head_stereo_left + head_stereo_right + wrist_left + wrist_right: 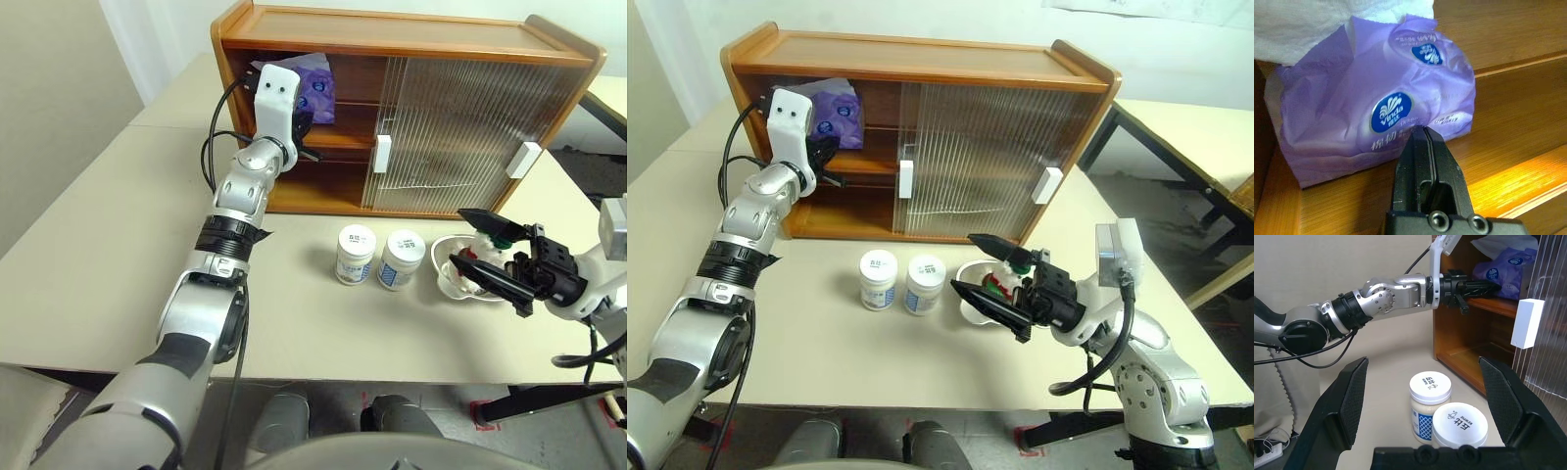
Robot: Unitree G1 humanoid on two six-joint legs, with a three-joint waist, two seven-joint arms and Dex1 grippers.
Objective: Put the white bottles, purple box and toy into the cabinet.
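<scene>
Pale beige tabletop (118, 255) carries the honey-brown wooden cabinet (392, 39). On its inner shelf sits the soft lavender tissue pack (1366, 98); the left gripper (1422, 134), arm stretched level into the opening, has its jaws pressed together at the pack's front face. Two squat white lidded jars (356, 254) stand near a shiny bowl (453, 284) with the plush bear (999, 284). The right gripper (485, 250) hovers there, spread wide, empty.
</scene>
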